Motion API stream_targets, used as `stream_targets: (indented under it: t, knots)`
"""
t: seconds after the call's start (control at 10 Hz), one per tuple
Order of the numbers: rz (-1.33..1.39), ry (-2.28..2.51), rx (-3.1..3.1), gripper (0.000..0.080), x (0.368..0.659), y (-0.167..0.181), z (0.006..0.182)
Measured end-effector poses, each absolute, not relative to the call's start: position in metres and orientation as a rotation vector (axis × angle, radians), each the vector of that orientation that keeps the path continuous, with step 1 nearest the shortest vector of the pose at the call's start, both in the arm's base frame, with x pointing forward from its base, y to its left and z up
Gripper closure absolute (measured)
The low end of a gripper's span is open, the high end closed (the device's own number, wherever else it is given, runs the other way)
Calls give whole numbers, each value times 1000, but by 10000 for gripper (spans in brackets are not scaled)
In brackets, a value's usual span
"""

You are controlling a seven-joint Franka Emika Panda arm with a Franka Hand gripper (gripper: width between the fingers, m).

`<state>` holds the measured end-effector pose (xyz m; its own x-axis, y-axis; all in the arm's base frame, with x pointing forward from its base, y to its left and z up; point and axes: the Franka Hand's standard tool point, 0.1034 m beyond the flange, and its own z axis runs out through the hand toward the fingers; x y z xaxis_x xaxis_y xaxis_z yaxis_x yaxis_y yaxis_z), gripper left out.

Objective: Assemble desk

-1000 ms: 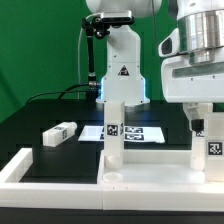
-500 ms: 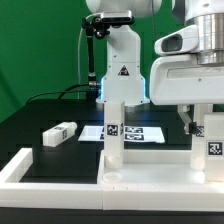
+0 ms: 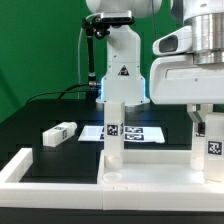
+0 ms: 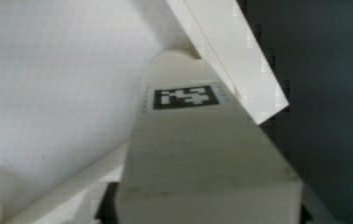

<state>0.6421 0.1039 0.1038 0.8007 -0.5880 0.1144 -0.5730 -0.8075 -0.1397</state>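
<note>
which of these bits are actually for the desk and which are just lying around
For the desk:
- tabletop slab
- middle upright leg
- upright leg at the exterior view's right
- leg lying on its side

Just lying about:
- marker board
- border rail

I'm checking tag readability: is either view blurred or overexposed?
Wrist view: soft, out of focus at close range; the tag on the leg is still readable, and the white area beside it looks washed out. Exterior view: sharper, evenly lit; the upright leg shows its marker smaller and less clearly.
</note>
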Motion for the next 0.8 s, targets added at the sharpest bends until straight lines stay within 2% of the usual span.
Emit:
stream_targets:
  t: [0.2, 0.8]
  knots:
    - [-221, 1093, -2824, 505, 642, 103, 103]
    - [-36, 2146, -2033, 505, 637, 101, 101]
